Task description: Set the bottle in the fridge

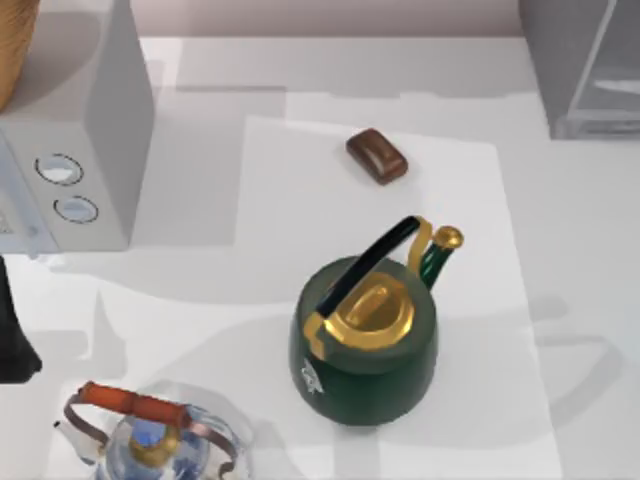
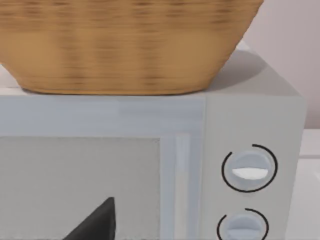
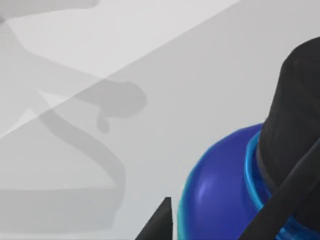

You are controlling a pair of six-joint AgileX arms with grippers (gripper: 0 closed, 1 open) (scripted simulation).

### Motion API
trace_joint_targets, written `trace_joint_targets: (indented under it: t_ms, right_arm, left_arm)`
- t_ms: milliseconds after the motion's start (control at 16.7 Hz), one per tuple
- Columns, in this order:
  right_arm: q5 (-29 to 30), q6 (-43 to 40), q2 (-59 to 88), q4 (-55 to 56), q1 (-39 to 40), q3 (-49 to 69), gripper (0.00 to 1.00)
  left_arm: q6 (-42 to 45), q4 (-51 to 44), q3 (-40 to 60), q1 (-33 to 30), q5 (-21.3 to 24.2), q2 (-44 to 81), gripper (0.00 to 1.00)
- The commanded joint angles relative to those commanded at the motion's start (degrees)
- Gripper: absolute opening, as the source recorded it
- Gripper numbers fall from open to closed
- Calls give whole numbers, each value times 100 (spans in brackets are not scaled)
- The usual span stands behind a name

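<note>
Right now blue rounded bottle with black cap (image 3: 225, 200) sits close under right gripper's dark fingers (image 3: 280, 200), likely lined up for cap grab; clamped or apart, can't tell. Grey box fridge with glassy panel (image 1: 590, 70) at bench (image 1: 560, 250) far right corner. Left arm parked facing dial box (image 2: 250, 170).

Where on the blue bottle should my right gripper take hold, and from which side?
Probably at the black cap and the neck just under it, coming down from above. The right wrist view shows the blue bottle upright on the pale table, its rounded shoulder widening below a light blue ring, so the narrower cap fits between the dark fingers better than the body would.
</note>
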State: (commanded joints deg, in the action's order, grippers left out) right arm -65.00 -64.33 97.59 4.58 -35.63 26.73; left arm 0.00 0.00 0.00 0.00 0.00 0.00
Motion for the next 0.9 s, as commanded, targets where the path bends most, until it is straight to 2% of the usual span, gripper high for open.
trace_joint_targets:
  t_ms: [180,360,900]
  right_arm:
    - [-1,-185,27,-207,-108,176,1]
    - [-35,-758,206,-960,-431,641,1]
    - [-165,-3395,927,-4961,-1431,2542,1]
  left_arm:
    - [0,0,0,0,0,0,100]
    - [0,0,0,0,0,0,100]
    - [0,0,0,0,0,0,100]
